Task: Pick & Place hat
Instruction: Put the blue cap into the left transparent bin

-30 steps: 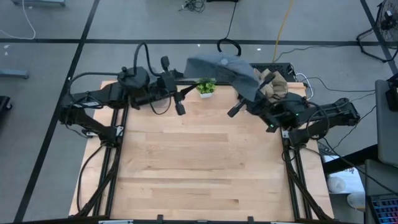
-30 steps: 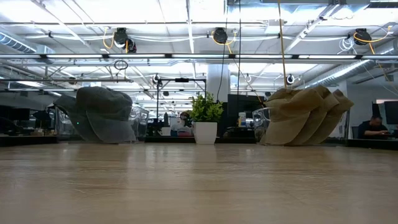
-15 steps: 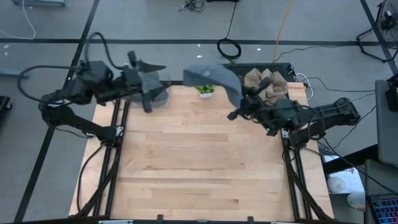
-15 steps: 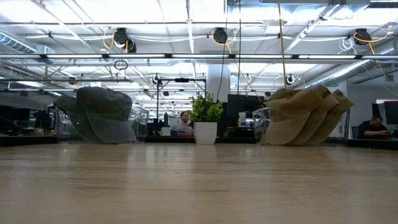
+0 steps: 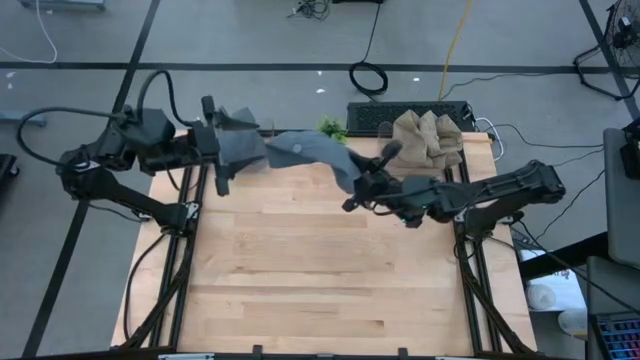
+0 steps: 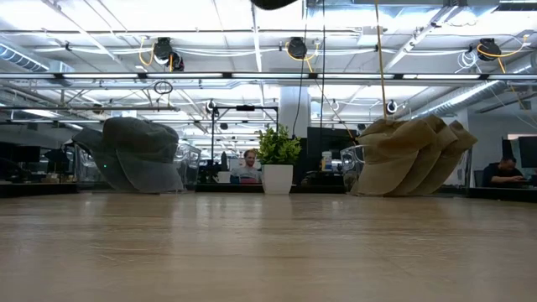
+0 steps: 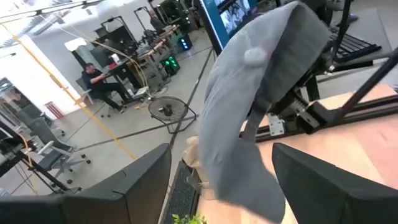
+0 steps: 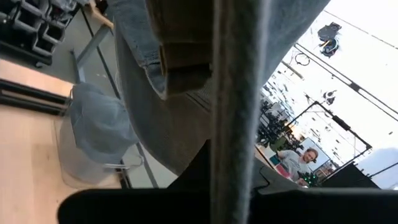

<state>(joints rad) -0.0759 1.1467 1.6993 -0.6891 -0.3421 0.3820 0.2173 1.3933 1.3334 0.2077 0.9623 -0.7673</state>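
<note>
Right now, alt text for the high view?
Seen from above, the right tool holds a grey hat over the table's far edge. The left tool is open by a grey stack at the far left; tan hats sit far right.

An open-plan robotics lab or workshop is showing here: a light wooden worktable [image 5: 320,270] on a black metal frame is standing on grey concrete floor crossed by black tape lines, cable reels [image 6: 295,48] are hanging from the exposed ceiling, and people are sitting at monitor-laden desks [image 6: 248,164].
</note>
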